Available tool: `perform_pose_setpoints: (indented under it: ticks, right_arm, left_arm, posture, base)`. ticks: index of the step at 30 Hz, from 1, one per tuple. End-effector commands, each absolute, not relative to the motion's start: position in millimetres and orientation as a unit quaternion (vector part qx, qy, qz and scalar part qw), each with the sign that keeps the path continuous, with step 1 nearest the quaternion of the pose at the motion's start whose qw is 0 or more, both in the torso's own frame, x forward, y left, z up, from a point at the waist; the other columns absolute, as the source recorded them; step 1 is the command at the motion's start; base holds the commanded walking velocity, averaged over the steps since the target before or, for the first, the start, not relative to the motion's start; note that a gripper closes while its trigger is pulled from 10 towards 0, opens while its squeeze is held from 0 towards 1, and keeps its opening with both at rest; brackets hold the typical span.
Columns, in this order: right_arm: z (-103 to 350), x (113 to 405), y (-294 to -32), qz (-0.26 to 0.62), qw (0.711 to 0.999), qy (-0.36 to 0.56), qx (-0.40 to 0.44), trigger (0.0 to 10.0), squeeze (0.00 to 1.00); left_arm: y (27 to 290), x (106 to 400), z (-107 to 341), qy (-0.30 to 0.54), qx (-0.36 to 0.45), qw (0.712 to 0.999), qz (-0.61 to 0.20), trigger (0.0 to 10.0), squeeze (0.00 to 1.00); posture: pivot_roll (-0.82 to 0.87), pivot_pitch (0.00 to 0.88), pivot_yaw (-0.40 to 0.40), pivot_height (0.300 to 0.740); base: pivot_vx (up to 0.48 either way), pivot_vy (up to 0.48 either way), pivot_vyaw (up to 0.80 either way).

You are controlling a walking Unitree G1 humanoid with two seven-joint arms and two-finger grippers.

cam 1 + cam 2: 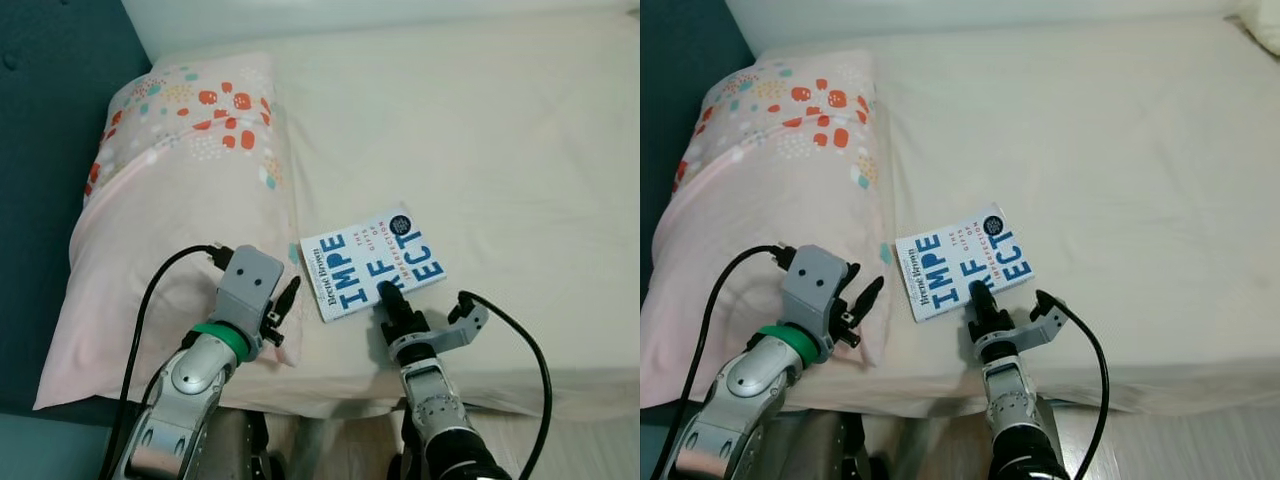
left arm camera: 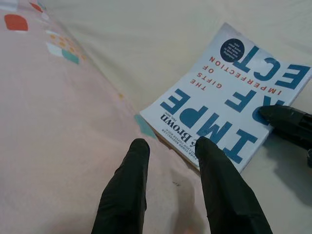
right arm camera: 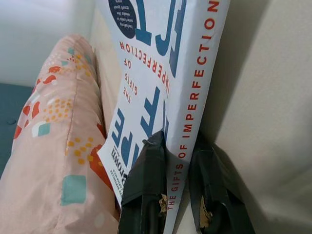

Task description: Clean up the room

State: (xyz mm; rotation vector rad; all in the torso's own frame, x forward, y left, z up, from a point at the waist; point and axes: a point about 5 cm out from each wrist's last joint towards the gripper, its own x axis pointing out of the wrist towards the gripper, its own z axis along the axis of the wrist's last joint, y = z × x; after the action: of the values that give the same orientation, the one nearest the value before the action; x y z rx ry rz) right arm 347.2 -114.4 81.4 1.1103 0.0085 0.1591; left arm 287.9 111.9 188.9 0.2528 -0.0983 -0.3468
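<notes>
Two long black fingers of the right gripper (image 3: 173,195) straddle the near spine edge of a white paperback book with blue block lettering and a red subtitle (image 1: 372,262), one finger on the cover, the other under the spine against the cream bedsheet (image 1: 500,140); the fingers look pressed onto the book's edge, pinching it, though how firm the hold is cannot be judged; the book is tilted, its spine edge held up off the sheet, directly ahead of this gripper, its long axis running crosswise to the fingers and slightly skewed, its far corners pointing away up the bed; the spine with the red lettering is the edge in the grasp, so a further lift would most likely hinge the cover up from that side; to the left of the right gripper, the left gripper (image 1: 282,308) hovers over the lower corner of a pale pink pillow printed with orange and teal blobs (image 1: 180,200), its two fingers spread with nothing between them; the book's other near corner lies just beyond those fingertips, touching or very nearly touching the pillow's edge; the right arm is plainly the nearer and already on the book, the left merely close by; a dark teal headboard (image 1: 50,120) stands beyond the pillow, well away from both grippers.
</notes>
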Motion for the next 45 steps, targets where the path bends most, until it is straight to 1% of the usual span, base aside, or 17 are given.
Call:
perform_pose_setpoints:
  ticks: [1, 3, 4, 5, 12, 13, 18, 26, 30, 32, 33, 34, 36, 38, 41, 42, 45]
  right_arm:
    - [79, 328, -15, 0.135, 0.786, 0.094, 0.595, 10.0, 0.00]
    - [79, 328, -14, 0.137, 0.786, 0.093, 0.596, 10.0, 0.00]
    - [78, 328, -14, 0.137, 0.785, 0.092, 0.597, 10.0, 0.78]
    - [78, 327, -14, 0.138, 0.785, 0.091, 0.597, 10.0, 1.00]
    - [80, 327, -15, 0.164, 0.785, 0.090, 0.591, 10.0, 1.00]
    - [81, 325, -17, 0.177, 0.787, 0.091, 0.584, 10.0, 0.00]
    - [76, 309, -31, 0.233, 0.801, 0.107, 0.541, 10.0, 0.00]
    - [52, 246, -103, 0.257, 0.842, 0.178, 0.441, 10.0, 0.00]
    - [49, 236, -119, 0.241, 0.852, 0.185, 0.427, 10.0, 0.00]
    - [56, 235, -128, 0.246, 0.870, 0.165, 0.393, 10.0, 0.00]
    - [67, 236, -131, 0.257, 0.891, 0.134, 0.349, 10.0, 0.00]
    - [67, 236, -131, 0.257, 0.891, 0.134, 0.349, 10.0, 0.00]
    - [97, 252, -133, 0.239, 0.932, 0.040, 0.269, 10.0, 0.00]
    - [118, 259, -133, 0.223, 0.949, -0.011, 0.222, 10.0, 0.00]
    - [137, 267, -131, 0.207, 0.964, -0.060, 0.156, 10.0, 0.00]
    - [162, 280, -129, 0.186, 0.972, -0.114, 0.092, 10.0, 0.00]
    - [173, 285, -129, 0.175, 0.972, -0.140, 0.077, 10.0, 0.00]
  left_arm:
    - [115, 287, 180, -0.034, 0.127, 0.977, -0.169, 10.0, 0.00]
    - [115, 287, 180, -0.034, 0.127, 0.977, -0.168, 10.0, 0.00]
    - [115, 287, 180, -0.034, 0.127, 0.977, -0.168, 10.0, 0.00]
    - [115, 287, 180, -0.034, 0.127, 0.977, -0.169, 10.0, 0.00]
    - [111, 290, 180, -0.038, 0.124, 0.976, -0.173, 10.0, 0.00]
    - [110, 291, 181, -0.040, 0.123, 0.976, -0.173, 10.0, 0.00]
    - [108, 294, 181, -0.045, 0.120, 0.977, -0.173, 10.0, 0.00]
    - [102, 303, 181, -0.054, 0.112, 0.976, -0.181, 10.0, 0.00]
    - [97, 305, 181, -0.059, 0.109, 0.975, -0.186, 10.0, 0.00]
    - [94, 307, 182, -0.062, 0.106, 0.974, -0.189, 10.0, 0.00]
    - [92, 309, 182, -0.065, 0.104, 0.974, -0.190, 10.0, 0.00]
    - [92, 309, 182, -0.065, 0.104, 0.974, -0.190, 10.0, 0.00]
    - [91, 311, 183, -0.068, 0.102, 0.974, -0.191, 10.0, 0.00]
    - [93, 312, 183, -0.068, 0.094, 0.975, -0.189, 10.0, 0.00]
    - [96, 314, 183, -0.065, 0.078, 0.978, -0.182, 10.0, 0.00]
    - [105, 318, 182, -0.054, 0.053, 0.985, -0.157, 10.0, 0.00]
    - [112, 321, 181, -0.049, 0.040, 0.988, -0.139, 10.0, 0.00]
  posture:
    - [0.06, 0.256, 0.146, 0.590]
    - [0.06, 0.255, 0.146, 0.590]
    - [0.06, 0.254, 0.147, 0.590]
    - [0.06, 0.254, 0.147, 0.590]
    - [0.04, 0.239, 0.141, 0.590]
    - [0.03, 0.235, 0.136, 0.590]
    - [0.01, 0.224, 0.128, 0.590]
    - [-0.08, 0.184, 0.116, 0.590]
    - [-0.09, 0.175, 0.115, 0.590]
    - [-0.10, 0.156, 0.115, 0.590]
    - [-0.10, 0.150, 0.116, 0.590]
    - [-0.10, 0.150, 0.116, 0.590]
    - [-0.11, 0.130, 0.120, 0.590]
    - [-0.11, 0.116, 0.120, 0.590]
    - [-0.12, 0.097, 0.115, 0.590]
    - [-0.12, 0.083, 0.107, 0.590]
    - [-0.12, 0.073, 0.100, 0.590]
  base:
    - [0.000, 0.000, 0.00]
    - [0.000, 0.000, 0.00]
    - [0.000, 0.000, 0.00]
    - [0.000, 0.000, 0.00]
    - [0.000, 0.000, 0.00]
    - [0.000, 0.000, 0.00]
    - [0.000, 0.000, 0.00]
    - [0.000, 0.000, 0.00]
    - [0.000, 0.000, 0.00]
    - [0.000, 0.000, 0.00]
    - [0.000, 0.000, 0.00]
    - [0.000, 0.000, 0.00]
    - [0.000, 0.000, 0.00]
    - [0.000, 0.000, 0.00]
    - [0.000, 0.000, 0.00]
    - [0.000, 0.000, 0.00]
    - [0.000, 0.000, 0.00]
